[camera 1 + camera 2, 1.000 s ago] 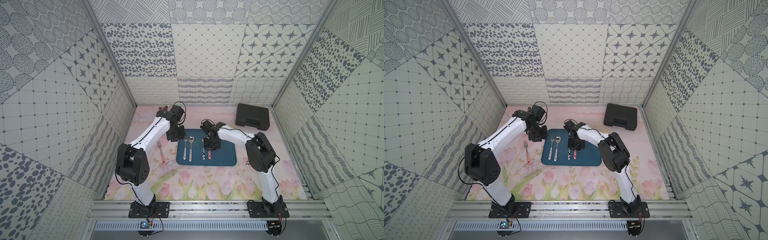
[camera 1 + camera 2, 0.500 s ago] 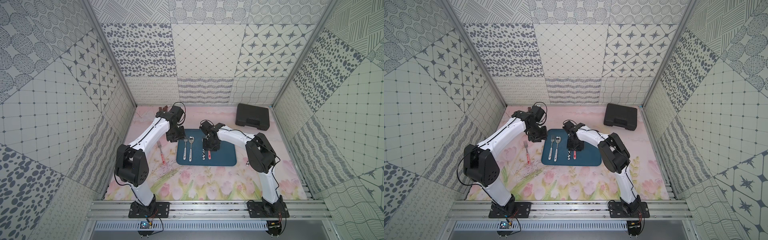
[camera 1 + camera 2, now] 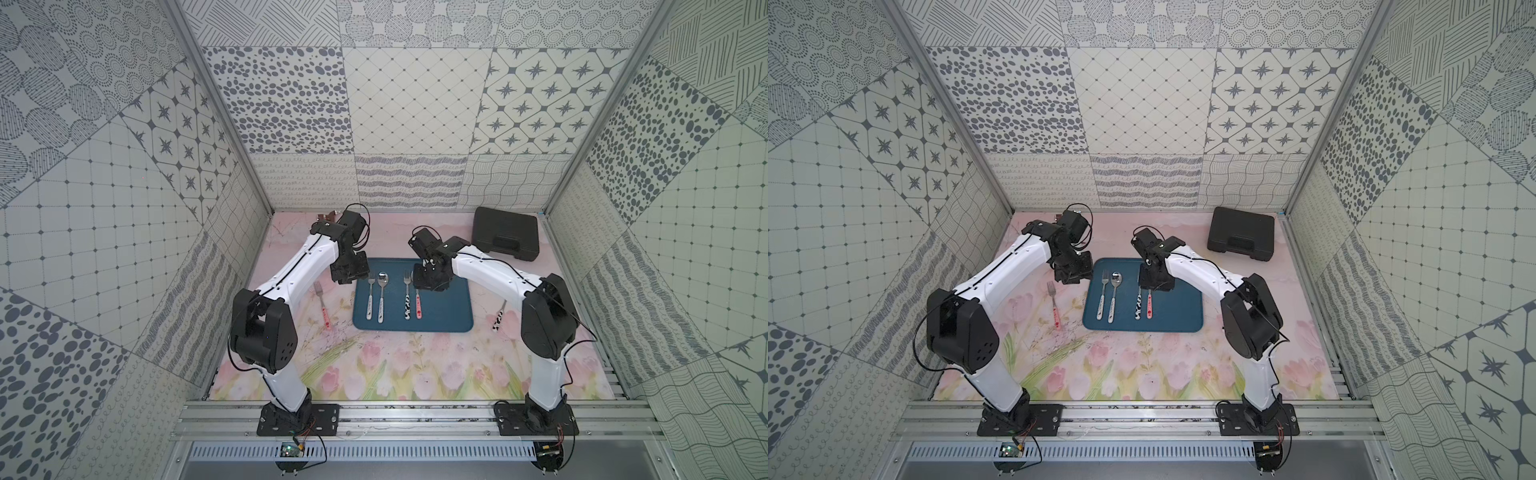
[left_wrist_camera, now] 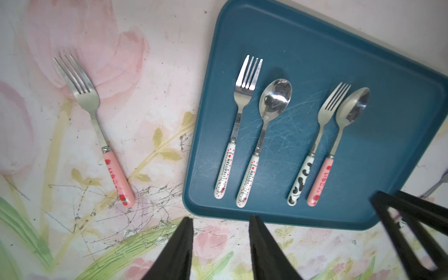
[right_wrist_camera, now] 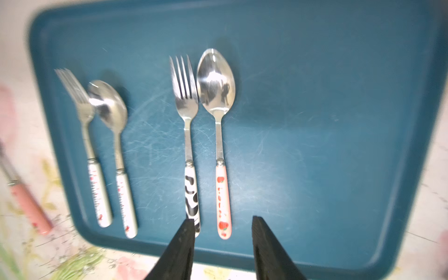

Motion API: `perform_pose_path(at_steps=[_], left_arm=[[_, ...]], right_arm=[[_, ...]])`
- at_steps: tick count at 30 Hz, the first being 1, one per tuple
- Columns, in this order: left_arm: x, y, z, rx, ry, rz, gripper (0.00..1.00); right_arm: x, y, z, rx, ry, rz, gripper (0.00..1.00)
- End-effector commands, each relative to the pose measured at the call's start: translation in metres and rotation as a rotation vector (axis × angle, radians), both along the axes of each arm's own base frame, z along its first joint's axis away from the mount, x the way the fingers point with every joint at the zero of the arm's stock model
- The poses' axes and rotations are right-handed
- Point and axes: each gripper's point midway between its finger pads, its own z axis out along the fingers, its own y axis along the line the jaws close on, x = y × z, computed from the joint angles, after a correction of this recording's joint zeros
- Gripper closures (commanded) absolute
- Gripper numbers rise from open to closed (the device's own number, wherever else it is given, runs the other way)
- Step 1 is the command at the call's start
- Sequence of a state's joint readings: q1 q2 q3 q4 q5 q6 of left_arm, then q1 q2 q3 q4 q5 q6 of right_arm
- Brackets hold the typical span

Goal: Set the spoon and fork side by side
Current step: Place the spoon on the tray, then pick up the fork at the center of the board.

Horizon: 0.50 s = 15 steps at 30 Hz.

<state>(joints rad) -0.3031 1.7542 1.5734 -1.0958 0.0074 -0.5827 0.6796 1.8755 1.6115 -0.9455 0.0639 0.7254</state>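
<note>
On the blue tray (image 3: 444, 316) lie two pairs, each side by side. A white-handled fork (image 4: 232, 135) lies by a white-handled spoon (image 4: 264, 126). A cow-patterned fork (image 5: 191, 194) lies by a pink-handled spoon (image 5: 221, 194). My right gripper (image 5: 223, 219) hovers open well above the head end of the pink spoon, holding nothing; in a top view the right gripper (image 3: 430, 278) is over the tray's middle. My left gripper (image 4: 221, 218) is open and empty, and in a top view the left gripper (image 3: 349, 270) hangs at the tray's left back corner.
A pink-handled fork (image 3: 323, 307) lies on the flowered mat left of the tray. A cow-patterned utensil (image 3: 497, 322) lies right of the tray, partly under the right arm. A black case (image 3: 507, 239) sits at the back right. Patterned walls enclose the table.
The right gripper has shifted slightly over the tray, and the pink-handled spoon lies free beside the cow-patterned fork. The left arm has barely moved.
</note>
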Motion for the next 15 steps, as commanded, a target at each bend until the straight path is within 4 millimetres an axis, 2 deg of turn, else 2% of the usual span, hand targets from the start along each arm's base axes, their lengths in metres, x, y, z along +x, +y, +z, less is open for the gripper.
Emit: perform_pose_path(at_steps=[1,4,7,11,15], left_arm=[[-0.034,0.033,-0.024,0.087,0.198,0.134,0.58],[-0.052,0.039,-0.044,0.073,0.311,0.249,0.60],[-0.060,0.042,-0.056,0.073,0.327,0.321,0.60],[-0.058,0.045,-0.062,0.062,0.317,0.326,0.58],[-0.060,0.059,-0.062,0.082,0.298,0.284,0.54]], right_arm=[[0.005,-0.038,0.024,-0.021,-0.057,-0.048,0.56],[0.005,-0.060,0.028,-0.029,-0.068,-0.054,0.56],[0.006,-0.077,0.033,-0.035,-0.096,-0.066,0.56],[0.003,-0.092,0.026,-0.019,-0.081,-0.076,0.57],[0.000,-0.101,0.019,-0.022,-0.065,-0.068,0.57]])
